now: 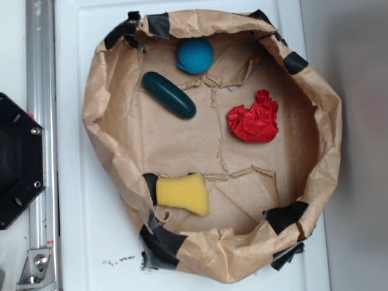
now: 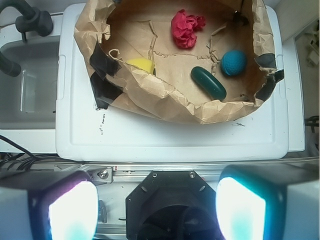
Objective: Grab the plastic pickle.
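Wrist view is framed by the two gripper fingers [image 2: 65,210] at the bottom corners, and the gripper [image 2: 157,210] is seen spread wide with nothing between the jaws. Well ahead of the jaws, a brown paper nest [image 2: 165,97] (its rim patched with black tape) is set on a white plastic lid [image 2: 170,137]. The plastic pickle [image 2: 208,83] is found inside this nest, ahead of the jaws and somewhat to the right of their midline, lying flat on the paper floor at a slant. Just to its right a textured blue ball [image 2: 233,62] is seen, close to the pickle but apart from it. A yellow sponge [image 2: 141,65] is partly hidden behind the near paper wall, ahead and slightly left of the midline, and a crumpled red paper wad [image 2: 186,27] is placed farther off, near the far wall.

In the exterior view the plastic pickle [image 1: 168,94] is shown untouched, with the blue ball [image 1: 195,56] beside it, the red paper wad [image 1: 254,117] across the nest, and the yellow sponge [image 1: 183,193] against the taped wall. The gripper itself is not caught in this view.
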Available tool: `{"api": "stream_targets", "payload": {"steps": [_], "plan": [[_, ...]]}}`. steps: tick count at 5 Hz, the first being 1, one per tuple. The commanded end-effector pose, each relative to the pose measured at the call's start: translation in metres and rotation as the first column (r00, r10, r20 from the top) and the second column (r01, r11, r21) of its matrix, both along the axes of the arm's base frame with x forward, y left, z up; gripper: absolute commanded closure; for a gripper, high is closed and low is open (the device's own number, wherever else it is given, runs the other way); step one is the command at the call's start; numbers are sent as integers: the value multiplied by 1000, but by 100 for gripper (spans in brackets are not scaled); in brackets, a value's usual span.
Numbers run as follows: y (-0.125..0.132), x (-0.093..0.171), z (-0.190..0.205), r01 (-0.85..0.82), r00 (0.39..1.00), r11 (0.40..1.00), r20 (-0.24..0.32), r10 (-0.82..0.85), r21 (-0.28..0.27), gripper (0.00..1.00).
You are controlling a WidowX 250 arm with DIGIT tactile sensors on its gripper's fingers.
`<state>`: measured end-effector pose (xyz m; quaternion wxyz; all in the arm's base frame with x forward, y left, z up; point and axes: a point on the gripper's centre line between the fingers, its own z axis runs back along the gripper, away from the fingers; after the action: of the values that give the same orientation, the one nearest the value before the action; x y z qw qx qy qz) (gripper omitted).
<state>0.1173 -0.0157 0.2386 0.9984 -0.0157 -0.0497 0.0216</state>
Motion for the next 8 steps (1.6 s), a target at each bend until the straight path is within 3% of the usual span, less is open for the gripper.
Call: {"api": "stream_targets", "payload": {"steps": [1,2,3,4,6,8], "plan": [[0,0,0,0,1000,1000,0,0,0,0],[7,45,-13,182,983,983,-7,-182,35,0],[24,83,-43,190,981,982,-37,-190,13,0],[38,113,-90,226,970,972,-108,-218,69,0],[70,121,-146,188,958,981,-229,-175,38,0],[79,116,-215,281,883,959,-403,-242,40,0]]}}
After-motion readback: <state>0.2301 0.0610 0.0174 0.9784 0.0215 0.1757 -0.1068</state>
